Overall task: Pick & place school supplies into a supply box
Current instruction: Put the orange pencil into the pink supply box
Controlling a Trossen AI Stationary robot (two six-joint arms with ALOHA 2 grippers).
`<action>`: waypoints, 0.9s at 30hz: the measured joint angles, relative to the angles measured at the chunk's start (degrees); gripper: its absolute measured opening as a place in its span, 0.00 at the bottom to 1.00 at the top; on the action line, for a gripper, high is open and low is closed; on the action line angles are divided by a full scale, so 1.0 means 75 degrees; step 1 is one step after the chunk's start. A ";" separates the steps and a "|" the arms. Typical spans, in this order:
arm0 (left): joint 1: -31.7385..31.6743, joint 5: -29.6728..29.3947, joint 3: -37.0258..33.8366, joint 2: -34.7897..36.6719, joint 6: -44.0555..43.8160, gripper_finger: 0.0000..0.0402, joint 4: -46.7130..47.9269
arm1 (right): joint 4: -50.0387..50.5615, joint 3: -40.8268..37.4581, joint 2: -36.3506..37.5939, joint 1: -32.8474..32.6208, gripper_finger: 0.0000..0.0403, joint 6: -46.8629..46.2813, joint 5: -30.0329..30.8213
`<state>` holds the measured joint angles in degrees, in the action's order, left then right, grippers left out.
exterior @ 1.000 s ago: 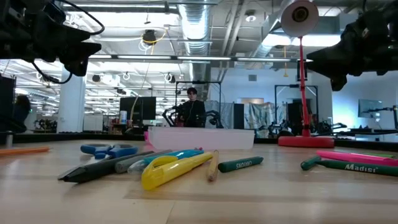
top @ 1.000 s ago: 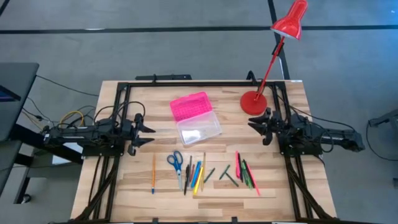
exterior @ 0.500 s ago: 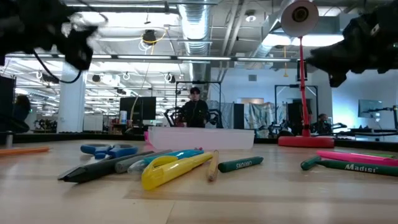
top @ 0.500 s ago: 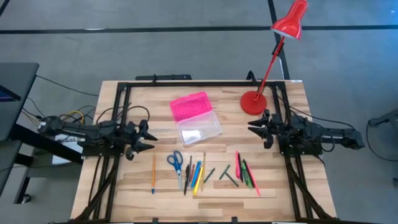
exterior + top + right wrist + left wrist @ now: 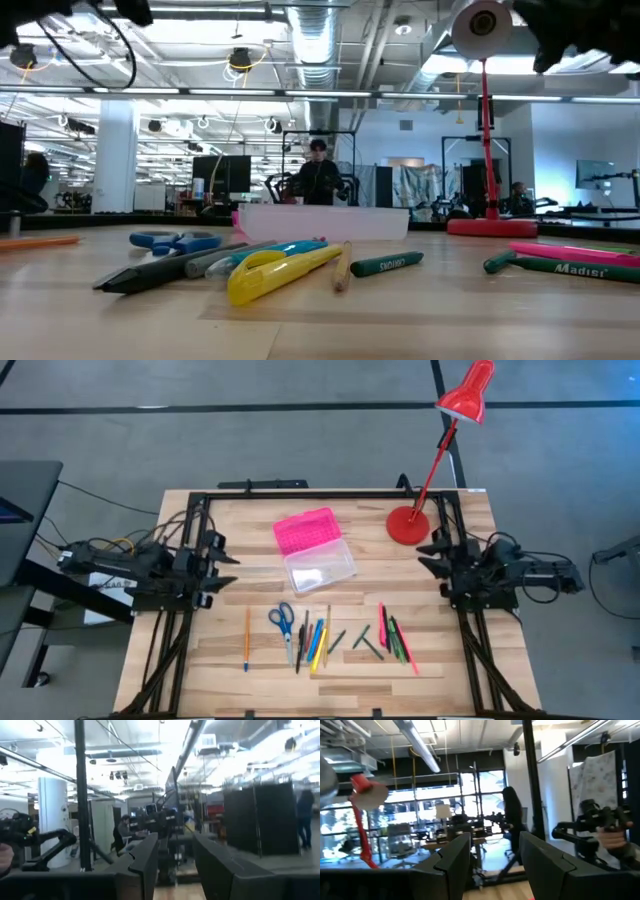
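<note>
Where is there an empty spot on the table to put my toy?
Bare wood lies beside the orange pencil toward the table's left edge, past the green pens toward its right edge, and between the supply box and red lamp base. The strip from scissors to green pens is crowded.

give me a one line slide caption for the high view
Open pink-lidded supply box mid-table, school supplies in a row along the front, both arms at the sides with the left end effector and right end effector empty.
</note>
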<state>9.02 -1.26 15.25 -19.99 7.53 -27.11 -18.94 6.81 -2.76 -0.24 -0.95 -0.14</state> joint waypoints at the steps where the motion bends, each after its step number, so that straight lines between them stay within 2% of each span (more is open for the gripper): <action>1: 0.0000 -0.0029 0.0240 -0.0011 0.0022 0.42 0.0282 | 0.0006 0.0143 0.0000 -0.0043 0.29 0.0115 0.0003; 8: 0.0000 -0.0608 0.2021 -0.0832 0.0023 0.42 0.2318 | 0.0798 0.1309 -0.0628 -0.0323 0.29 0.0804 0.0006; 14: 0.0003 -0.1578 0.3615 -0.2540 -0.0283 0.42 0.4026 | 0.1136 0.2278 -0.2094 -0.0383 0.29 0.1269 0.0014; 21: 0.0182 -0.2344 0.5246 -0.4732 -0.1927 0.42 0.6914 | 0.1596 0.3147 -0.4003 -0.0433 0.29 0.1273 0.0085; 27: 0.1125 -0.2937 0.5797 -0.6113 -0.3510 0.42 0.8260 | 0.1692 0.3508 -0.5417 -0.0643 0.29 0.1382 0.0090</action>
<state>17.46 -23.28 58.73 -65.84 -18.79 34.84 -6.25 33.12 -43.39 -5.07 9.42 0.54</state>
